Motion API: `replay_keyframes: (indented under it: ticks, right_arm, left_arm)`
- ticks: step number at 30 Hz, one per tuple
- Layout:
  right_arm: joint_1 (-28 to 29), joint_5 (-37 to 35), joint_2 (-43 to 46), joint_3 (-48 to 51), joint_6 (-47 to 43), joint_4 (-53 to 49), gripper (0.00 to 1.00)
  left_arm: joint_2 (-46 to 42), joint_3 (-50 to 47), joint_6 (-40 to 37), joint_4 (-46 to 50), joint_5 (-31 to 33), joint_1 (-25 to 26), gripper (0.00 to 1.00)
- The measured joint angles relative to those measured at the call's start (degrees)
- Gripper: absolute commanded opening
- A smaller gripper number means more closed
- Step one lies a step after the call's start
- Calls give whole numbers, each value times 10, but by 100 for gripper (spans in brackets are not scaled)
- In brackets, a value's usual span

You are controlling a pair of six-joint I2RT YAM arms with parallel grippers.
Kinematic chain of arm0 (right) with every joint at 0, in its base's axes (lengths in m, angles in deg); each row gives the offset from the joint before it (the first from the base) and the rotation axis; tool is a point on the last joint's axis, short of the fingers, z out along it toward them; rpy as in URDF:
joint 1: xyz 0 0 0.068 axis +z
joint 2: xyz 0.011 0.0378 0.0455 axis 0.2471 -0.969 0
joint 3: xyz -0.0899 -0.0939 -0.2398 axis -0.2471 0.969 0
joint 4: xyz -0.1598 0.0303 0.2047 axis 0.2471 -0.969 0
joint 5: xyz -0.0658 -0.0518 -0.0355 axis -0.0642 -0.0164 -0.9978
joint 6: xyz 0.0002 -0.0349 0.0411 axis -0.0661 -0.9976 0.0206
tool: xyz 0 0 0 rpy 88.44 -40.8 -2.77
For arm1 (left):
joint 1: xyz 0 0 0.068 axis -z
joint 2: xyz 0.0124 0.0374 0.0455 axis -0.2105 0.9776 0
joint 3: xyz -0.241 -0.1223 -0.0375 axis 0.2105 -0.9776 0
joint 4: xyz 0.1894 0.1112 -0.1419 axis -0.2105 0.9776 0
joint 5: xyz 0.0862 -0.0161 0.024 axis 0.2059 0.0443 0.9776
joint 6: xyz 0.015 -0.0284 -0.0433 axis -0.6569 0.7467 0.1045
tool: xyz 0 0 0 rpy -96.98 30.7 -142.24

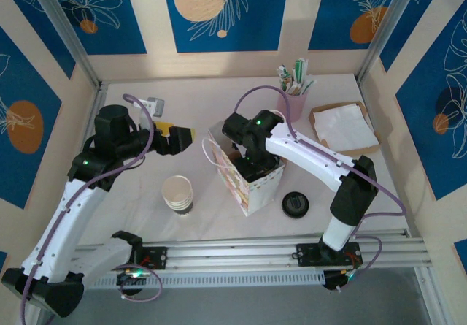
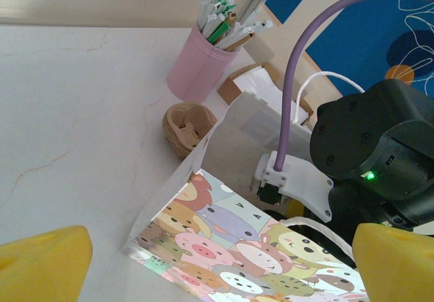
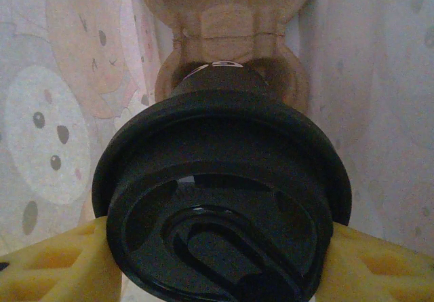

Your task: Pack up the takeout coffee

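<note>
White marbled tabletop [image 1: 204,102] carries the work. Right gripper [image 3: 217,268] grasps the takeout coffee [image 3: 224,146] by its round black plastic lid, inside the cartoon-printed white paper bag [image 1: 255,190] at centre. A brown moulded-pulp carrier [image 3: 230,30] shows beyond the lid. Left gripper [image 1: 181,136] hangs released, left of the bag. Step in hand, by judgement: lowering. Next move: seat the cup upright, then release.

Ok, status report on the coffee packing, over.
Left gripper open, beside the bag. Right gripper shut on the takeout coffee, in the bag, cup carrier just beyond. No obstruction seen.
</note>
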Motion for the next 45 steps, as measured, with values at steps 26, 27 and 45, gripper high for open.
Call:
replay_keyframes:
  ticks: [26,27,45]
  right_arm:
    - [-6,2,-3,-3,7,-13,62]
    - [-6,2,-3,-3,7,-13,62]
    - [-9,4,-8,-8,7,-16,62]
  left_arm:
    - [0,0,0,0,0,0,99]
    - [0,0,0,0,0,0,99]
    - [0,0,0,0,0,0,99]
